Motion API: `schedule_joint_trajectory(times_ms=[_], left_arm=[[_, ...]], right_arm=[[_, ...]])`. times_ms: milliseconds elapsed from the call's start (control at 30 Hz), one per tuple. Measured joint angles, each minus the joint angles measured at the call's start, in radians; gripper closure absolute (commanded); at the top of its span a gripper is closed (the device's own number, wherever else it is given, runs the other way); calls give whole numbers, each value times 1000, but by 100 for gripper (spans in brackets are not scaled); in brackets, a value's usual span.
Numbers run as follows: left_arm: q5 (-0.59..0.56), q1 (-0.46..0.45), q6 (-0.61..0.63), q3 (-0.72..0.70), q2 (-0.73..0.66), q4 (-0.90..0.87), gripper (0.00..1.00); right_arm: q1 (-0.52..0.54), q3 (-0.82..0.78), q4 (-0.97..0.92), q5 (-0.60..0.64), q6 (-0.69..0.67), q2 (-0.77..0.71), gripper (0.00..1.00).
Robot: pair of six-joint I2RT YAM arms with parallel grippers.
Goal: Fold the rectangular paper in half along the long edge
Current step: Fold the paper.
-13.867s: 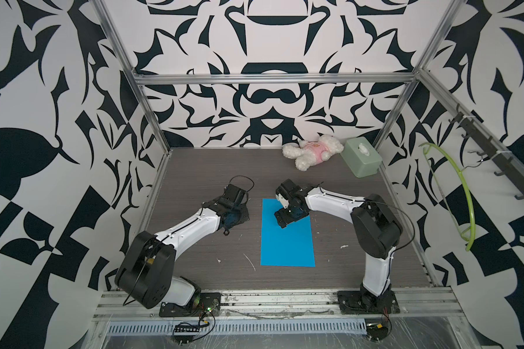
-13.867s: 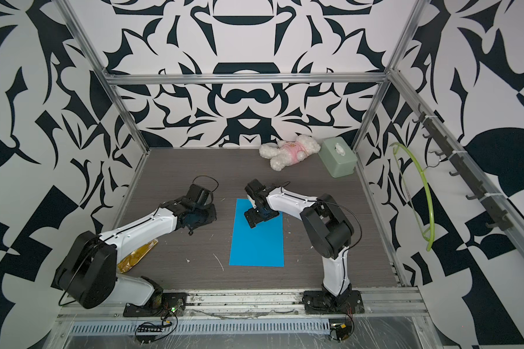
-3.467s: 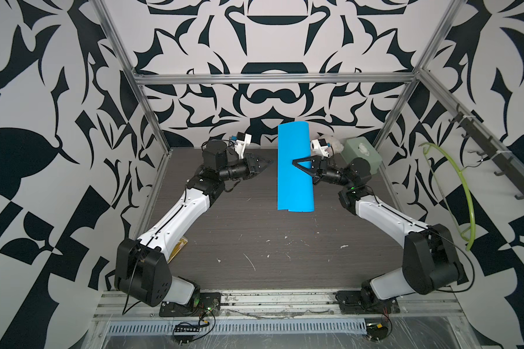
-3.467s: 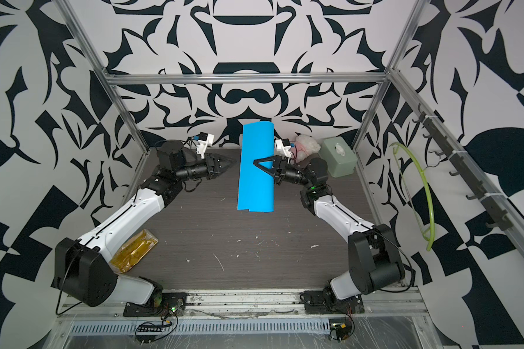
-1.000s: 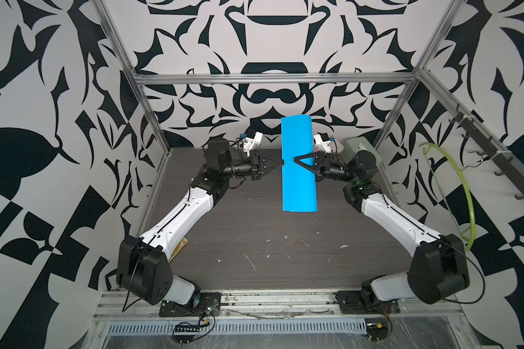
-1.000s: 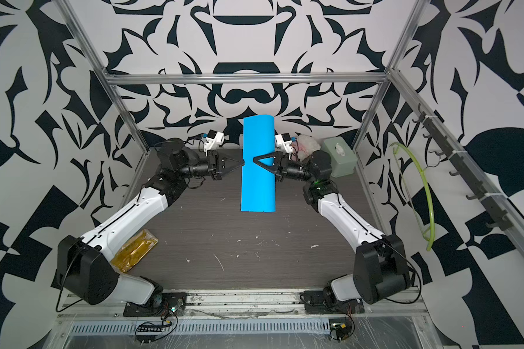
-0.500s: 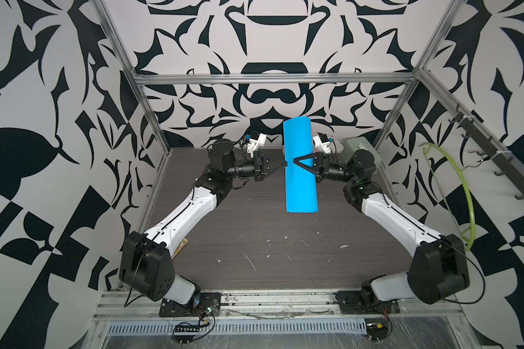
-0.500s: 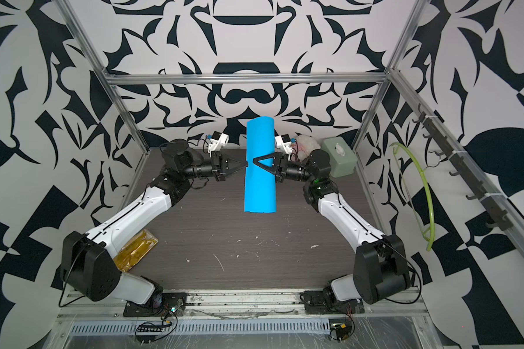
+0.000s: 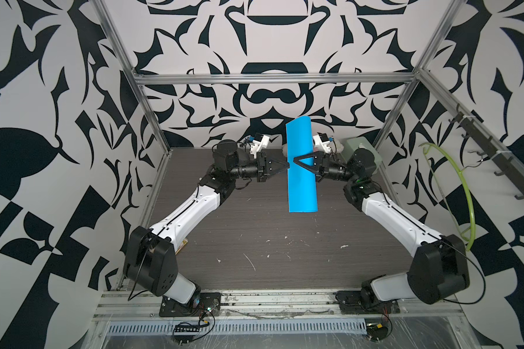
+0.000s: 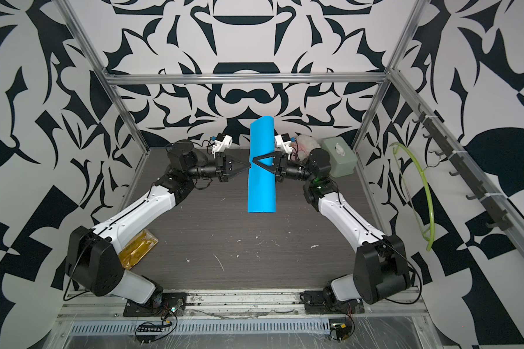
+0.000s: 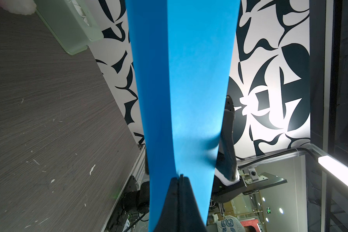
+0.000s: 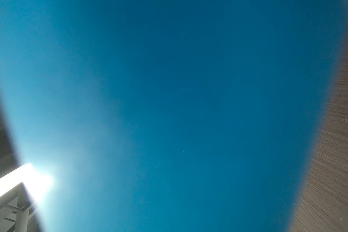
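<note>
Nearest me, the bench (image 9: 254, 241) carries only white scraps (image 10: 218, 261) and, by the left arm's base, a crinkled yellow packet (image 10: 136, 249). Neither is in my way. Further in, the rectangular paper (image 9: 302, 181) hangs clear of the bench, upright and bowed into a loop. The left claw (image 9: 286, 164) is pinched tight on its long edge. The right claw (image 9: 295, 160) has its jaws spread astride the bowed side, and I cannot tell whether they touch it. I judge the sheet light, limp and quick to crease or slip, so I would take it only at the matched long edges, mid-length. Beyond, the pale green tissue box (image 10: 339, 158) and a white plush toy (image 10: 306, 142) sit by the back wall, close behind the right wrist. I judge them the likeliest things to get bumped.
</note>
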Motion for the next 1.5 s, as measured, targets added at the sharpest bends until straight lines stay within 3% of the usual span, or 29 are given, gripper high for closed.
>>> schedule_joint_trajectory(times_ms=[233,367,500,767,1200,1500], left_arm=[[-2,-3,2,16,3,0,100],[-4,-8,13,32,3,-11,100],[-9,-8,51,57,-1,-59,87],[-34,-7,136,87,-53,-174,71],[-53,25,177,111,-98,-220,69],[-54,68,177,111,-128,-221,68]], right_arm=[[0,5,-102,0,-72,-10,45],[-2,6,-106,0,-77,-27,47],[-4,6,-69,-4,-55,-47,47],[-13,7,179,-15,123,-34,48],[-19,7,471,-12,353,47,51],[-20,7,569,1,436,66,52]])
